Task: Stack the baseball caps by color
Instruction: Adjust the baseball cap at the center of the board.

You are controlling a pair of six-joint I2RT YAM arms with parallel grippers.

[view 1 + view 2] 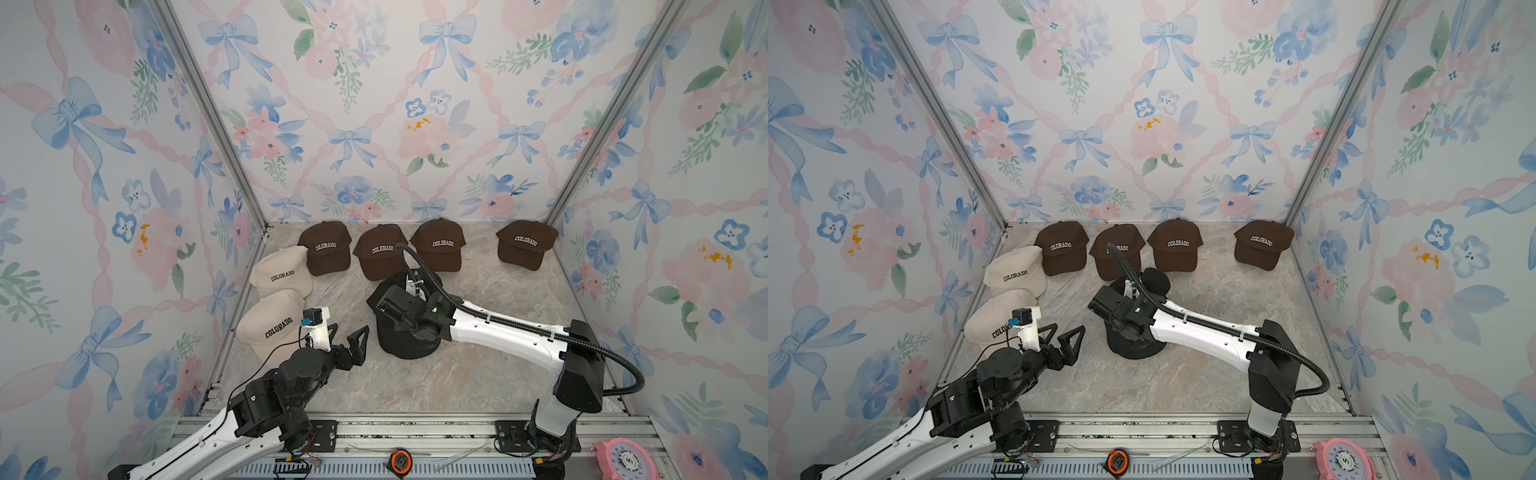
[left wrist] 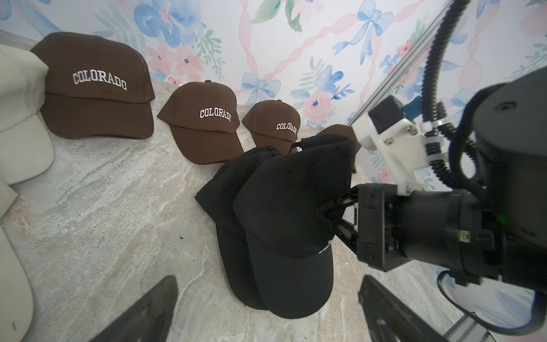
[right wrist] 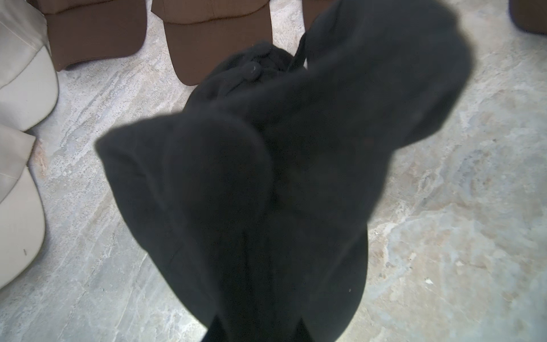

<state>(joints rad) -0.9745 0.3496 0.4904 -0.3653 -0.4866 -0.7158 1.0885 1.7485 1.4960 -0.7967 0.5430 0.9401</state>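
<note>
The black caps [image 2: 281,225] sit piled mid-table, right pincer [image 2: 331,219] buried in the top one's side; can't tell if it's pinching the fabric or letting go. Four brown caps [image 1: 325,247] line the table's back edge, the fourth [image 1: 525,244] off by the back right corner. Two cream caps [image 1: 282,272] hug the left edge. Left pincer [image 1: 345,337] hangs spread wide, holding nothing, just beside the nearer cream cap [image 1: 272,322].
</note>
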